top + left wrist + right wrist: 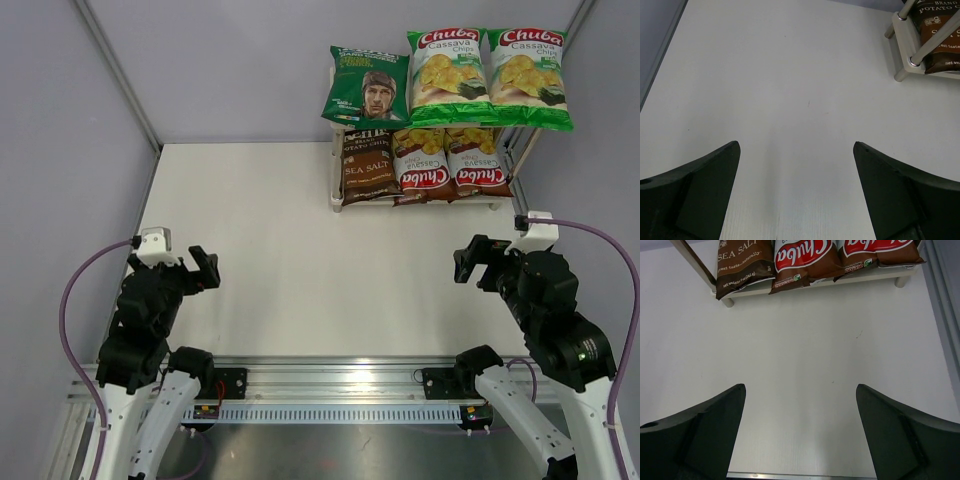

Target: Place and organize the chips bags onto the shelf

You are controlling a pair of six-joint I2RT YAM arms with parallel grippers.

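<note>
left gripper (796, 146), right gripper (801, 387) wide, empty | six glossy chips bags (447, 70) on shelf (903, 35)

Glossy, slightly crinkled film on the chips bags (447, 75). Smooth pale wooden boards on the shelf (903, 35), polished silver metal for its legs. Matt white, smooth table (280, 240). Dull black plastic on left gripper (795, 143) and right gripper (800, 385). Brushed metal rail (340, 412).
</note>
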